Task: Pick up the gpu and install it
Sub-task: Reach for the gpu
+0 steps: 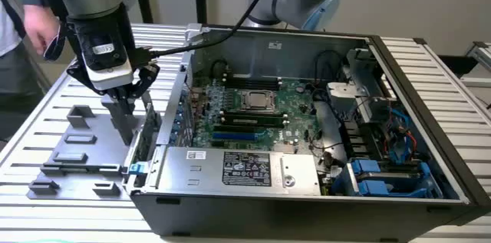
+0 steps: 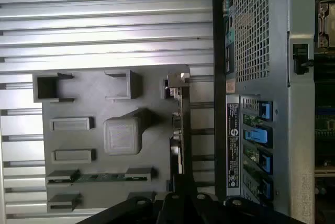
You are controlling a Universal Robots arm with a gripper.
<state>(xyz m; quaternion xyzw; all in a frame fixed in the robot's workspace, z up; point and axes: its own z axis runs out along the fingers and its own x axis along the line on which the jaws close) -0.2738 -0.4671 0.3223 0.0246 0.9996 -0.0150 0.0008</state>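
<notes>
The open computer case (image 1: pixel 307 214) lies on the slatted surface (image 1: pixel 69 220), with the grey parts tray (image 1: pixel 84 139) just beside its wall. The gpu (image 2: pixel 179 124) stands on edge in the tray slot nearest the case. The pincer (image 1: pixel 126 131) looks clenched on nothing, clear of the card. The pick-up is still to come, and the card is apparently not yet lifted. Freeing it likely calls for a straight pull, clear of the case wall.

No text is legible: print on the power-supply label (image 1: pixel 245 168) and the rear-panel sticker (image 2: pixel 233 145) beside the gripper (image 2: pixel 180 203) is unreadable.
</notes>
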